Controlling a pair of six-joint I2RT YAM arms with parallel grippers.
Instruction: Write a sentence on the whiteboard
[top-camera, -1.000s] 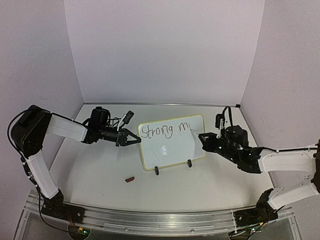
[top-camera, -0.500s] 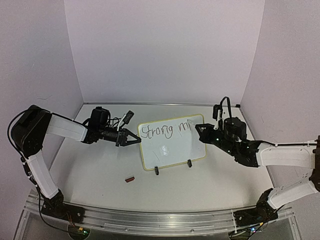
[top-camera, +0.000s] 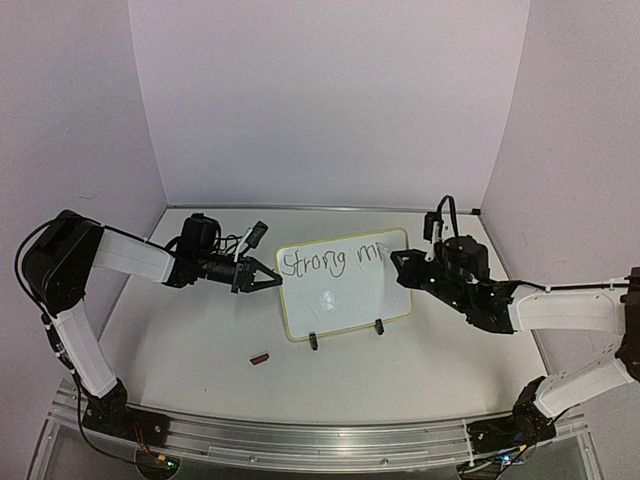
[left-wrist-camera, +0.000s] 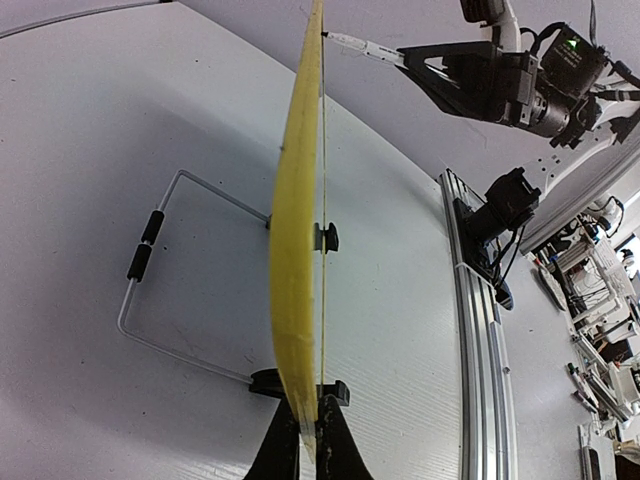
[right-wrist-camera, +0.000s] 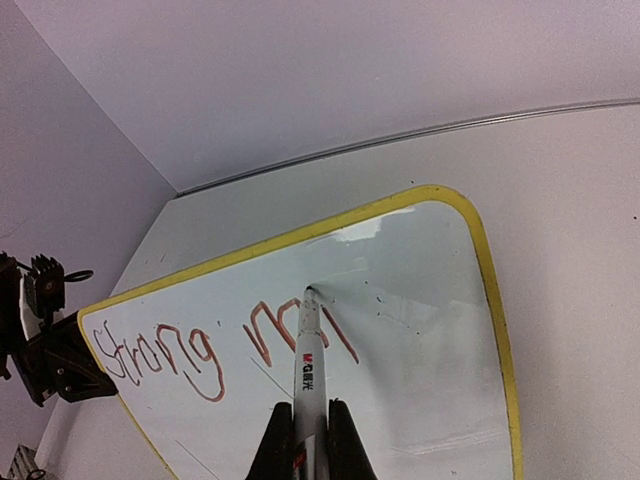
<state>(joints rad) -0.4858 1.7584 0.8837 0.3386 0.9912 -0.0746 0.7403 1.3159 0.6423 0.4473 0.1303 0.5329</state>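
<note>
Your right claw (right-wrist-camera: 305, 440) is clenched on a marker (right-wrist-camera: 308, 350), which runs away from the wrist camera between the two fingers; its tip rests on the board (right-wrist-camera: 430, 300), at the top of a stroke just after an "m"; the writing (right-wrist-camera: 200, 350) reads "Strong" and then that unfinished second word, all in one line along the upper part of the board, red-brown from this view and dark from above; past the tip you see the yellow frame, then the table (right-wrist-camera: 570, 200) and the wall. Your left claw (left-wrist-camera: 308, 440) is pinched shut on the board's left edge, so its camera looks along the frame edge-on; just beyond the fingers sits a black clip (left-wrist-camera: 325, 237), with the wire stand (left-wrist-camera: 150, 260) out behind the board, and at the far end the marker meets the writing face. From above, a small red-brown piece (top-camera: 260, 357) lies nearest you on the table; behind it the board stands tilted back at the table's middle, held by your left (top-camera: 268, 281) claw only.
</note>
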